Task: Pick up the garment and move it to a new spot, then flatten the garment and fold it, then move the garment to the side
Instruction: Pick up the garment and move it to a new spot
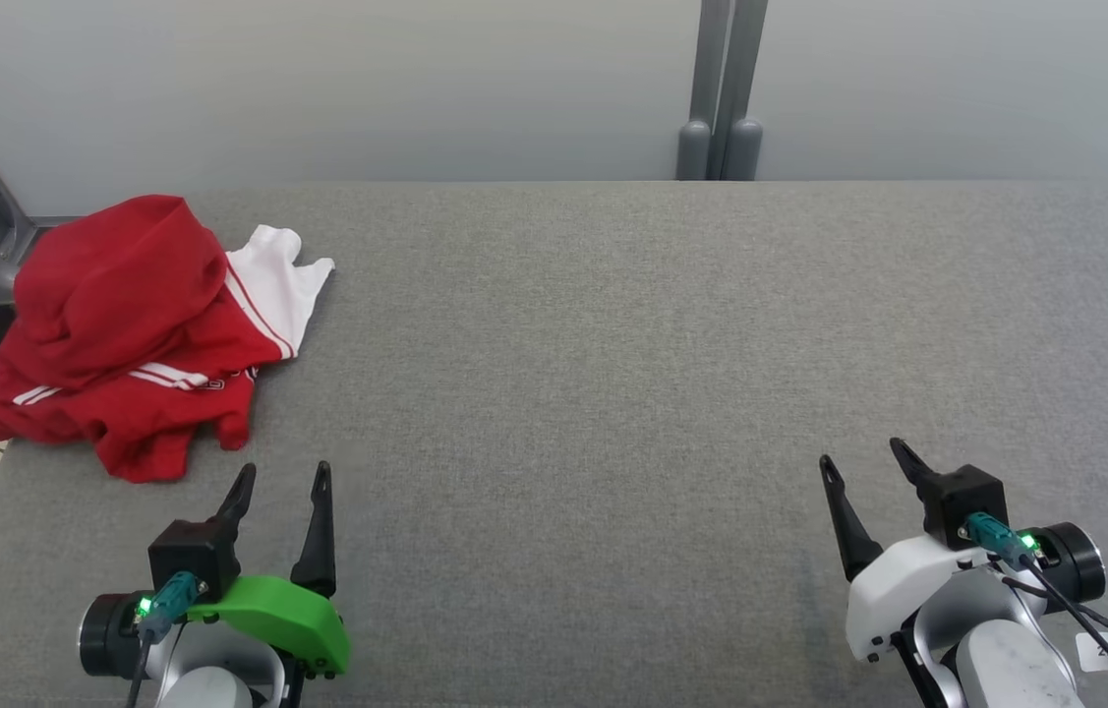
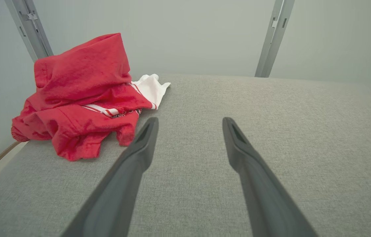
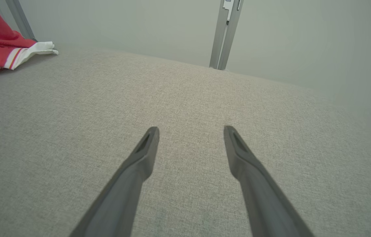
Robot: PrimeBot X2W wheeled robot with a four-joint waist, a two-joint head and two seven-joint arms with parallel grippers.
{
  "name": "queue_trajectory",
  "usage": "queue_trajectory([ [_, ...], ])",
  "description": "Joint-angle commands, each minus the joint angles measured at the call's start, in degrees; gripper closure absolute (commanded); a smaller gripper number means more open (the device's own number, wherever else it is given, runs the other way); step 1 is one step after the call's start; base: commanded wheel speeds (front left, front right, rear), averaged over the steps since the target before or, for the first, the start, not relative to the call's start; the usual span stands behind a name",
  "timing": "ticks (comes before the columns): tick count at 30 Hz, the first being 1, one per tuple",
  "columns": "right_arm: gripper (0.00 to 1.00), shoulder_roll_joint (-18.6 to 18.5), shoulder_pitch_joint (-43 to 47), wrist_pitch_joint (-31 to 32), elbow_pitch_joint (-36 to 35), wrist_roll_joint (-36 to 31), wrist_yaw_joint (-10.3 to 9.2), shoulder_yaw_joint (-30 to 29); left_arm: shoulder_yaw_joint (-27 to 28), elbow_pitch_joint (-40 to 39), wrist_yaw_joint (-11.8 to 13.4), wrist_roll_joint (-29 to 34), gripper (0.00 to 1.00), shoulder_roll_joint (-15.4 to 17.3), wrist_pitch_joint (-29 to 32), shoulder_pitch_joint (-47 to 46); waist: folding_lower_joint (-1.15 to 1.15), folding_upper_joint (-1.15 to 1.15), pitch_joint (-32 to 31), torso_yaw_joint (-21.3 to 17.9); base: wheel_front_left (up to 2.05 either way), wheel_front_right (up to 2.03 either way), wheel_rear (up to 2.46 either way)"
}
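As my left gripper (image 1: 285, 466) and right gripper (image 1: 859, 451) hang apart, empty, I'd pinch the garment (image 1: 121, 324) high, far-left corner of the surface (image 1: 612, 344).

surface: grey fabric table (image 1: 612, 393) | on it: crumpled red-and-white garment (image 1: 131, 334), far left corner

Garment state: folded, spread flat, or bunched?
Bunched. The red garment sits in a crumpled heap at the left end of the grey surface, piled on itself, a white part poking out.
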Motion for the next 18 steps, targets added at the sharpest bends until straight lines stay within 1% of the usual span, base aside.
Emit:
queue_trajectory([
  [1,0.00,-0.2,0.5,-0.2,-0.2,0.4,0.00,0.1,0.2,0.0,0.3,-0.3,0.00,0.6,0.0,0.4,0.00,0.00,-0.2,1.5,0.00,0.00,0.00],
  [14,0.00,-0.2,1.5,-0.7,-0.2,1.6,0.00,1.4,-0.3,-0.5,1.0,-0.6,0.00,1.8,1.0,1.7,0.00,0.00,-0.5,11.6,0.00,0.00,0.00],
  [18,0.00,-0.2,1.0,-0.9,-0.2,1.6,-0.01,2.2,0.1,-0.9,1.3,-1.1,0.00,2.4,1.4,2.2,0.00,0.00,-0.4,14.0,0.00,0.00,0.00],
])
